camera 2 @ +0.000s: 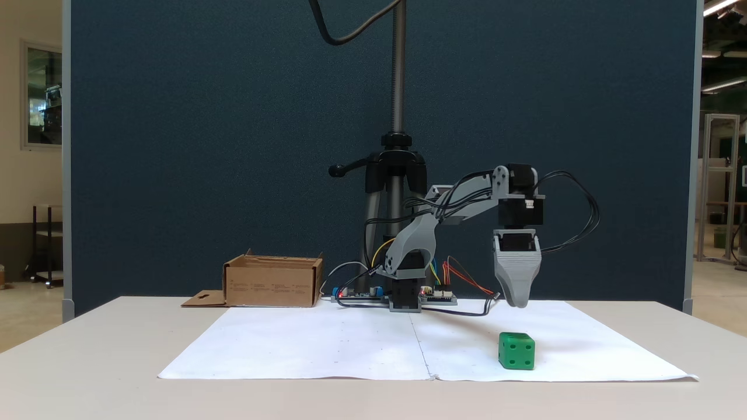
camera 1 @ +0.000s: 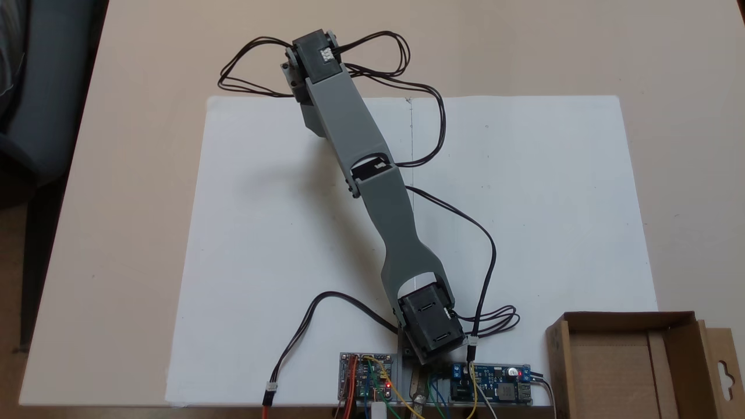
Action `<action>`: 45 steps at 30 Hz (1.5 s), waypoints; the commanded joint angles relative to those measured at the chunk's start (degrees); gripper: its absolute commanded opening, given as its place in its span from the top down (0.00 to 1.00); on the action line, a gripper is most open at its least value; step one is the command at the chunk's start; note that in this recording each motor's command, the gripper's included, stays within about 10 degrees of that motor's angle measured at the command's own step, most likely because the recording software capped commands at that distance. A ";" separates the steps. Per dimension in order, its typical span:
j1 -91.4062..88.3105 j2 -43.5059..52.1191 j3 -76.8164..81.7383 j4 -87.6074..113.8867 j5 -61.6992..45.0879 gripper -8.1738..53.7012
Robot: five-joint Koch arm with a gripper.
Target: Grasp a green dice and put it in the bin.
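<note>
While the green dice (camera 2: 516, 350) sits on white paper (camera 2: 327, 344) near the worktop's (camera 2: 87, 373) front edge, the pincer (camera 2: 517, 302) hangs above it, its spread indiscernible, well apart from the cardboard bin (camera 2: 273, 282).

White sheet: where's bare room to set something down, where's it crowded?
Top-down fixed view: bare sheet left of the arm, and right of it above the bin. Crowded: bottom edge, circuit boards; green dice sits below the gripper.

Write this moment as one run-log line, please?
phase: approach | gripper: above the paper, jaw state unclear | green dice: on paper, ungrasped | bin: no dice seen inside
</note>
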 commanded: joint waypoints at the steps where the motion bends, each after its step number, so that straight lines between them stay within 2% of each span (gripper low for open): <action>1: 0.79 0.70 -1.85 -2.99 4.04 0.20; 30: 1.32 -1.85 -1.85 -7.91 4.04 0.20; 45: 0.62 -8.96 -1.85 -8.26 4.04 0.20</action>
